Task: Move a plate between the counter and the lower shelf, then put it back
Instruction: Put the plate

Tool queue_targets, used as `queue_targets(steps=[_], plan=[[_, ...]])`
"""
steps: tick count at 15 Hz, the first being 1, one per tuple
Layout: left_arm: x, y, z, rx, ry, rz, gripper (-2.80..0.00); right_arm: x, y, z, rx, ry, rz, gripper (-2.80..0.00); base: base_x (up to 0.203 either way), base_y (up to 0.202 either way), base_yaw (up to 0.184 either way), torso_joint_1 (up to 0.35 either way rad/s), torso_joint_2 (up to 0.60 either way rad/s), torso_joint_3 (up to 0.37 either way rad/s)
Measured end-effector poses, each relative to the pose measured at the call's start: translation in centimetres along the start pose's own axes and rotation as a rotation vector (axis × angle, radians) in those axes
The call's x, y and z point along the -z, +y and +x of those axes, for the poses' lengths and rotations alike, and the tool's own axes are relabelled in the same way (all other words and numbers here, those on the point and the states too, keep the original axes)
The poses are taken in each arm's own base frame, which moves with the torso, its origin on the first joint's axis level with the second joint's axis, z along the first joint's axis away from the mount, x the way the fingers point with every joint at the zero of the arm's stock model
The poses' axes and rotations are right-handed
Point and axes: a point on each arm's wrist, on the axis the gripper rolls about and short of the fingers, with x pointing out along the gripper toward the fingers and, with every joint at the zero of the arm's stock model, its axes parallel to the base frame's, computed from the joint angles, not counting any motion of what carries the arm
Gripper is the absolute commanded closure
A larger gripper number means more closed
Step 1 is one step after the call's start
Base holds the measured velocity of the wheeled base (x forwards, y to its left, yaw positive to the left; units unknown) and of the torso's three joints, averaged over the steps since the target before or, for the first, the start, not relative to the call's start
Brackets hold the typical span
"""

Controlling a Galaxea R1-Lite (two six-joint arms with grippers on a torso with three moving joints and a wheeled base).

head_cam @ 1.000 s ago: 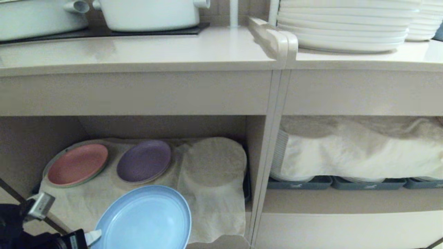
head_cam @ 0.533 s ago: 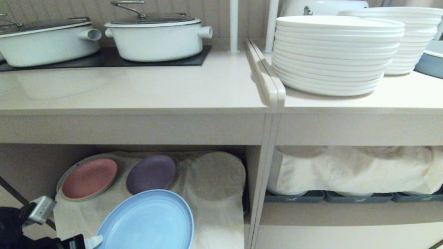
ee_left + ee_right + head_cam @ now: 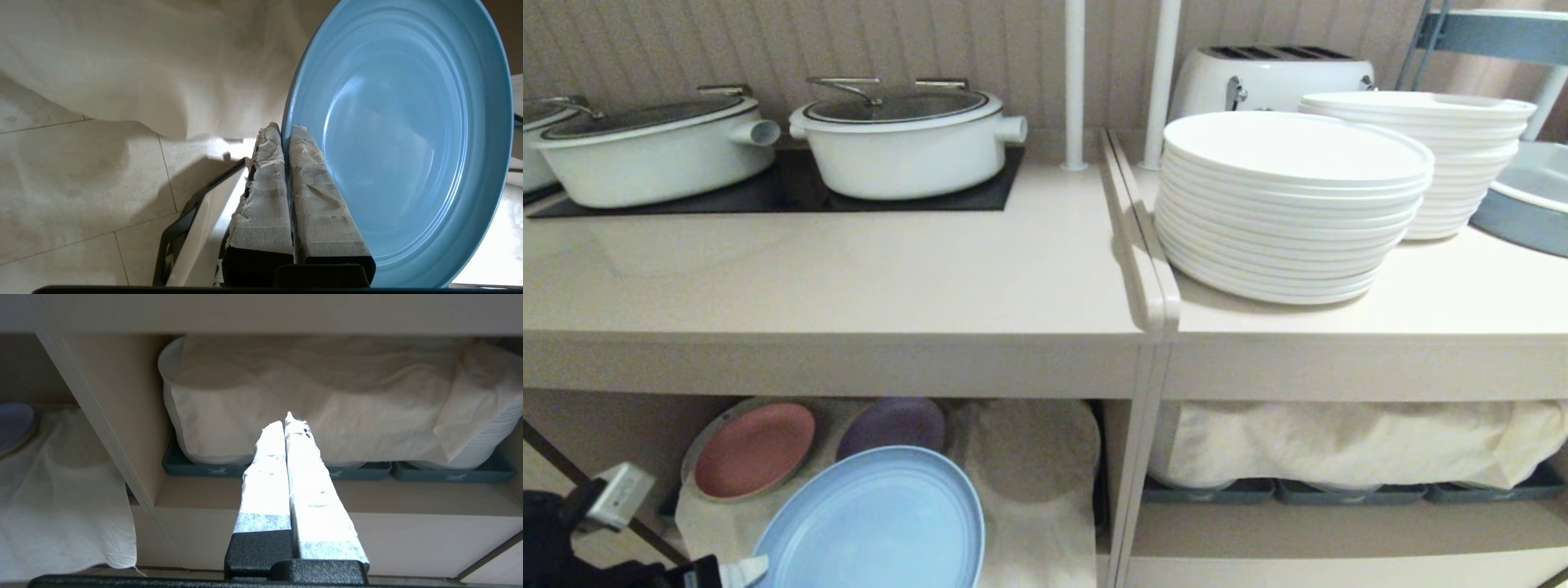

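1. Below the counter [image 3: 833,286], before the lower shelf's [image 3: 1029,506] front edge, we see the left gripper [image 3: 285,130] clamped on the plate [image 3: 874,523] rim.
2. Our right gripper [image 3: 288,420], fingers pressed together and empty, faces the neighbouring cloth-covered compartment [image 3: 327,416].

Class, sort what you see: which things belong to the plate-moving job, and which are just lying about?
Job: plate, pinched at its rim by the left gripper; counter; lower shelf.
Lying about: pink plate, purple plate, pots, white plate stacks, toaster.
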Motion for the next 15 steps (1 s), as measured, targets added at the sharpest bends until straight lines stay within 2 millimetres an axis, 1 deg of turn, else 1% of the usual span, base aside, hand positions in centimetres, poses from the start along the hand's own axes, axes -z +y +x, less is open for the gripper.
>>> queue_targets(steps=[11, 15], plan=[[-0.02, -0.03, -0.2, 0.006, -0.012, 0.0, 0.0, 0.0, 0.0, 0.0, 0.0, 0.0, 0.0, 0.0, 0.0, 0.0, 0.0, 0.255, -0.55, -0.293], [0.35, 0.12, -0.51, -0.004, 0.01, -0.001, 0.0, 0.0, 0.0, 0.0, 0.0, 0.0, 0.0, 0.0, 0.0, 0.0, 0.0, 0.266, -0.55, -0.288]])
